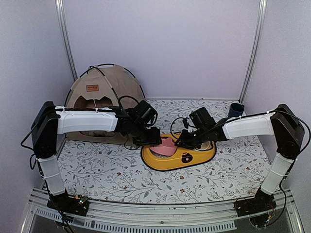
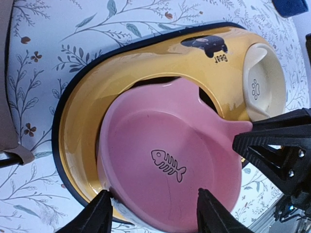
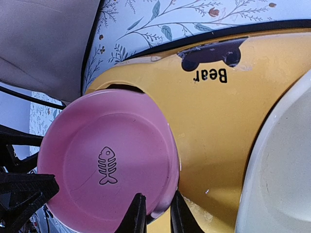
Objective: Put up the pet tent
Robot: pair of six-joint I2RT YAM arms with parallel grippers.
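We are pinching the pink bowl (image 3: 107,160) at its right rim with the right gripper (image 3: 156,213), fingers closed thinly on it, likely to seat it in the yellow stand (image 3: 214,121); the left gripper (image 2: 154,206) is hovering open astride its left rim. The pet tent (image 1: 104,92) is standing erected at far left, untouched.

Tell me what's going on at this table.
Both arms are working on the pink bowl in the yellow bowl stand, not on the pet tent, which stands upright at the back left. The right arm's fingers pinch the bowl's rim. The left arm's fingers are open, one on either side of its opposite edge. The bowl sits askew over its well, next to a cream bowl.
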